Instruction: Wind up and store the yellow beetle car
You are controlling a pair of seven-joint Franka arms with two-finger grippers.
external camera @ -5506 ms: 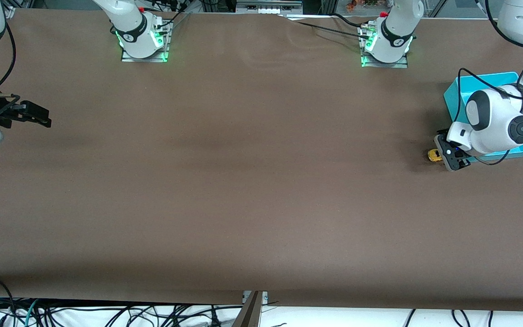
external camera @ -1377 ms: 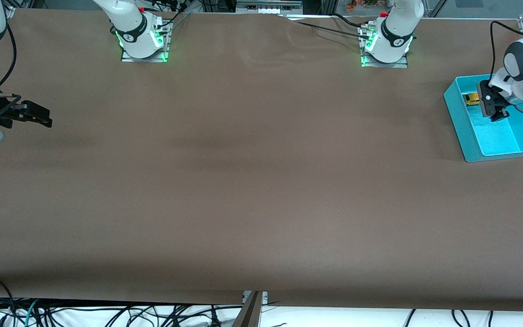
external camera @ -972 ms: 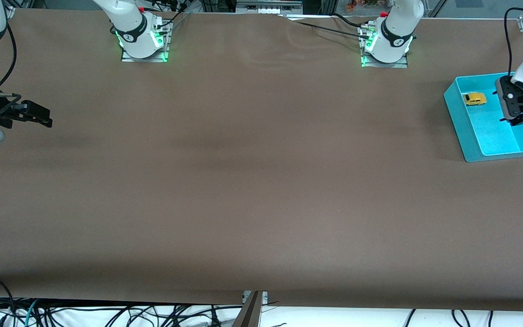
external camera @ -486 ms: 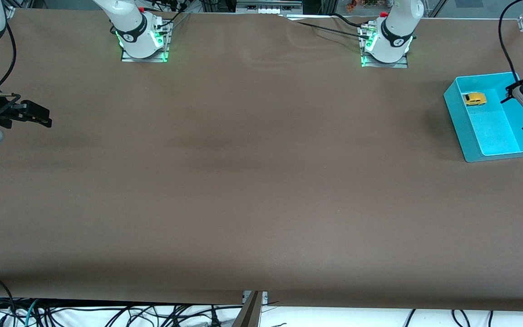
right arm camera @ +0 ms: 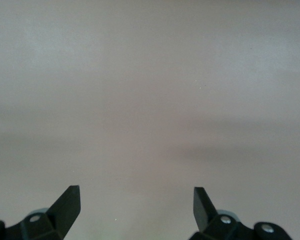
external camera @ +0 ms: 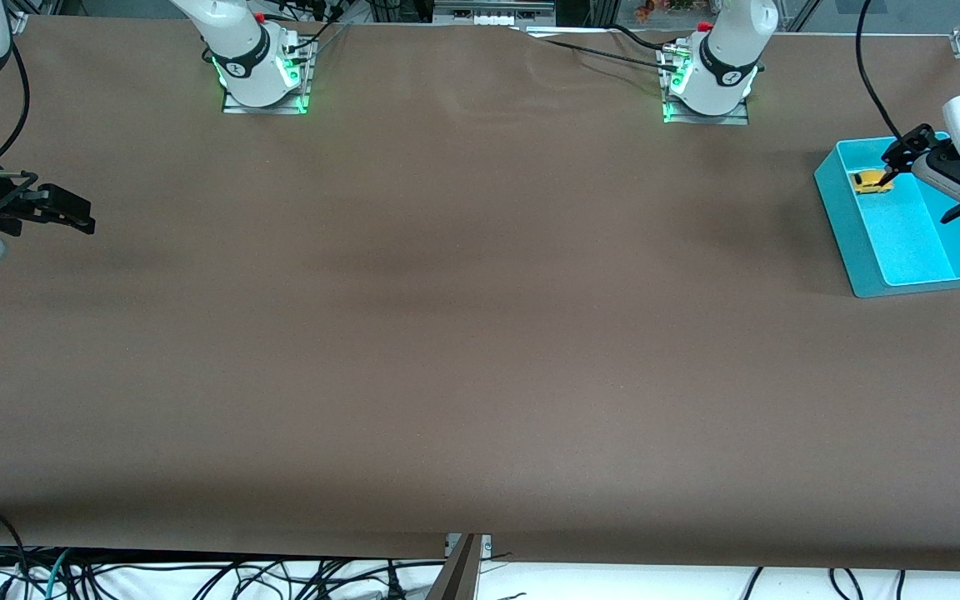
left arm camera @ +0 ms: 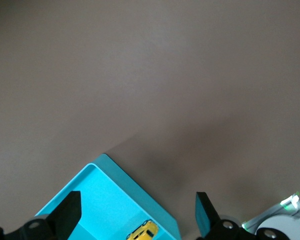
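The yellow beetle car [external camera: 870, 181] lies inside the turquoise bin [external camera: 835, 210], in the bin's corner farthest from the front camera, at the left arm's end of the table. My left gripper [external camera: 923, 190] hangs open and empty in the air over the bin, apart from the car. In the left wrist view the car [left arm camera: 144, 231] shows between the spread fingers of the left gripper [left arm camera: 137, 212], low in the bin [left arm camera: 102, 197]. My right gripper [external camera: 70, 215] waits open and empty over the right arm's end of the table; the right wrist view [right arm camera: 136, 200] shows only bare table.
The brown table [external camera: 463, 317] carries only the bin. The two arm bases [external camera: 263, 75] [external camera: 707, 83] stand along the edge farthest from the front camera. Cables [external camera: 197, 575] hang below the near edge.
The left gripper carried the car from the table beside the bin into the bin, let it go, then rose and turned above the bin. The car lies still. The right arm has not moved.
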